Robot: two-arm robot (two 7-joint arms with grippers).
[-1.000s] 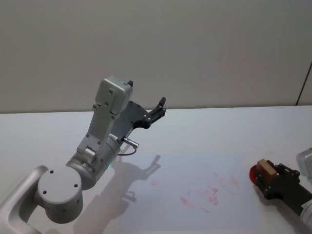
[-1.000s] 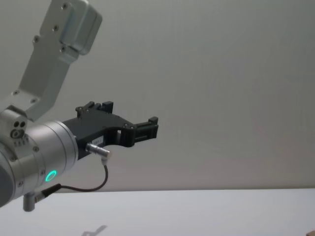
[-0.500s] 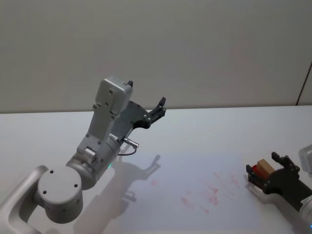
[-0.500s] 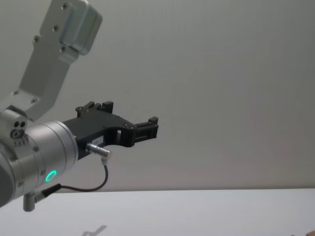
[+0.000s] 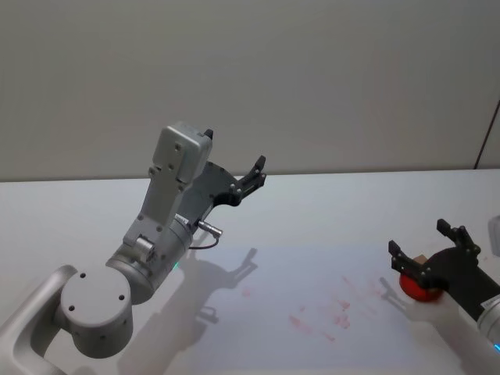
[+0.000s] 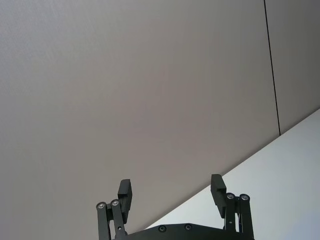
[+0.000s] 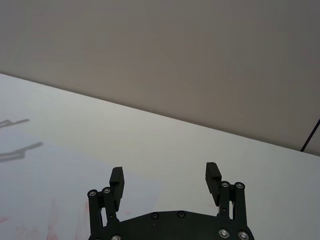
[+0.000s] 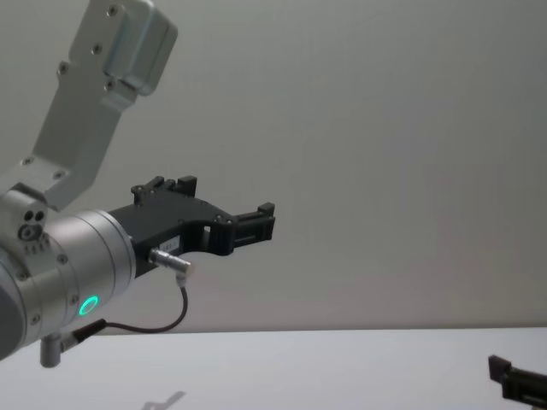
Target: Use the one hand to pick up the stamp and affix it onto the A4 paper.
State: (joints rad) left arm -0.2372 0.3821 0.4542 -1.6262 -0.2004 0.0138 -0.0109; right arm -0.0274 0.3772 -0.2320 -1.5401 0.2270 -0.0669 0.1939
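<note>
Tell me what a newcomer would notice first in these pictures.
The left end effector hangs raised above the table's left side, open, on a bulky silver arm. At the right, the open right end effector hovers over the red-based stamp beside the A4 paper, which carries faint red marks.

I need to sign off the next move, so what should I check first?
1. Right gripper fingers open: ok.
2. Nothing between its fingers in the right wrist view: ok.
3. Stamp sits below the right gripper, ungripped: ok.
4. Stamp fully on the A4 paper: cannot tell; it is at the right edge.
5. Red marks on the paper: ok.
6. Left gripper raised off the paper, open: ok.
</note>
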